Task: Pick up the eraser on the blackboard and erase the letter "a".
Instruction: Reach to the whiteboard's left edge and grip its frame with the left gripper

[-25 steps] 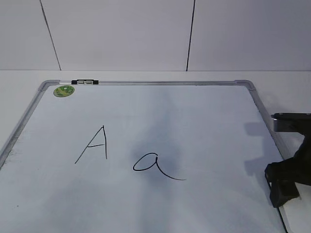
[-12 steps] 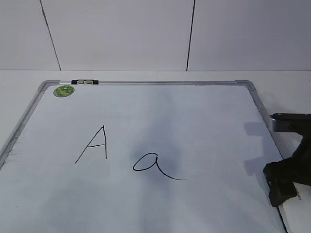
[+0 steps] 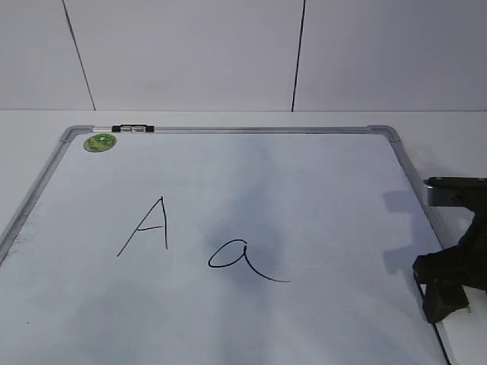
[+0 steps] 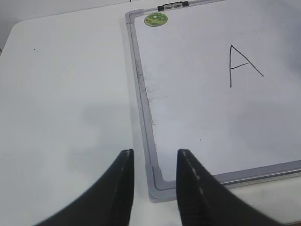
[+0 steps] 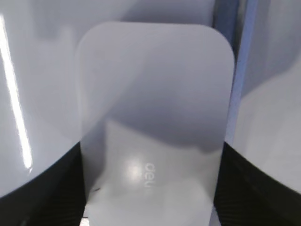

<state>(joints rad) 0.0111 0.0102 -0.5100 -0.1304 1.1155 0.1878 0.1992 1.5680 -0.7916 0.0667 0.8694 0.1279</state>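
Right gripper (image 5: 148, 188) fills the lower corners of the right wrist view, a dark finger (image 5: 42, 188) on either side of the eraser (image 5: 153, 117). The fingers flank the block closely, but actual contact at the sides is blurred; cannot tell if it is clamped. The eraser's white top sits centre frame, its bottom end cut off by the frame edge. Small grey lettering near the lower middle reads roughly "deli", partly washed out by glare.

In the exterior view the same gripper (image 3: 449, 285) is a black mass at lower right, partly cut off by the frame edge, over the blackboard (image 3: 228, 131) frame's right side; the eraser is hidden there.

Left gripper (image 4: 153, 183) at bottom centre of the left wrist view, jaws narrowly apart, holding nothing, above the board's near corner.

Letter "a" (image 3: 243, 258) lies centre-low on the board, whole. Capital "A" (image 3: 148, 226) sits left of it. Green sticker (image 3: 100, 141) upper left, print unreadable. Small black and silver clip sits on the top frame.
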